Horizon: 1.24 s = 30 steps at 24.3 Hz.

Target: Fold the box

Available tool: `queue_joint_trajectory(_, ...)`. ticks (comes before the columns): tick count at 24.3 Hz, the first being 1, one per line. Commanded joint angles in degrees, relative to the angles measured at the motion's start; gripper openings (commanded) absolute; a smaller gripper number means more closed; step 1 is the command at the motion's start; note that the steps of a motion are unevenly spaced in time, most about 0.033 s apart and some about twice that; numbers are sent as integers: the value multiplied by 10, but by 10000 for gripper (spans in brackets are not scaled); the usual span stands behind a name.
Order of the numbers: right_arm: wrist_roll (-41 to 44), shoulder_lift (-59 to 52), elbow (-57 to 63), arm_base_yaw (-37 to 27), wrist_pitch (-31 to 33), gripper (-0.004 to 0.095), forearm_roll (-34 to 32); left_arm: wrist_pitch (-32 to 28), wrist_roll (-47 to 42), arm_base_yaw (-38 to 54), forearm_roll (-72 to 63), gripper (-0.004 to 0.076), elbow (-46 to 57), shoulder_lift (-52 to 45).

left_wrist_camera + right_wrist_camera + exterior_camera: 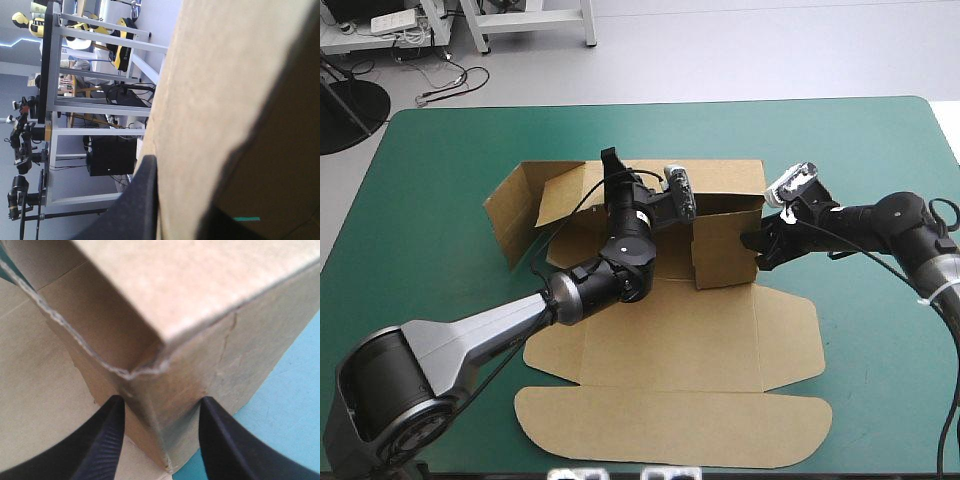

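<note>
Box [660, 330] is lying at the middle of the table [430, 160], partly raised: its far wall [720, 178] and right side are standing, the left flap [510, 215] is splaying outward, and the lid [670, 430] is lying flat toward the near edge. Left gripper [613, 162] is reaching from inside to the far wall and pinching it; in its wrist view one finger [142, 200] is pressing against the board, which is hiding the other. Right gripper [755, 243] is sitting at a raised corner [150, 370] on the right side, fingers parted and straddling it, one toward the box's inner side, the other toward the outer side over the teal-green cover [285, 405].
</note>
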Motion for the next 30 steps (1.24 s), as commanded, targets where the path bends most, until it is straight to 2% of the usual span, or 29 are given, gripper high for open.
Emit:
queue_joint_trajectory(1,0,-14,-13,5,-58,432,63,-23,-7,-3,-20,-10,-9,-18)
queue_joint_trajectory(6,-4,13,-13,5,-95,432,117,-19,14,-3,-21,-9,-9,-18)
queue_joint_trajectory(10,-4,22,-12,5,-87,432,118,-6,113,-3,-58,-9,-9,-18)
queue_joint_trajectory(17,-5,21,-12,5,-112,430,118,-12,124,-3,-72,-10,-9,-18)
queue_joint_trajectory(19,-8,22,-12,5,-141,365,122,-12,124,-3,-72,-10,-9,-18)
queue_joint_trajectory(20,5,22,-11,5,-155,200,137,-17,124,-3,-72,-10,-9,-18)
queue_joint_trajectory(22,-1,22,-11,5,-145,-9,139,-26,124,-3,-71,-9,-9,-18)
queue_joint_trajectory(25,-12,22,-11,5,-111,0,135,-30,124,-3,-67,0,-9,-18)
queue_joint_trajectory(26,-12,22,-11,5,-107,0,135,-30,124,-3,-64,23,-9,-18)
queue_joint_trajectory(28,-12,22,-11,5,-106,0,133,-29,127,-3,-49,133,-9,-18)
queue_joint_trajectory(30,-12,22,-11,5,-104,0,126,-29,126,-3,-30,317,-9,-18)
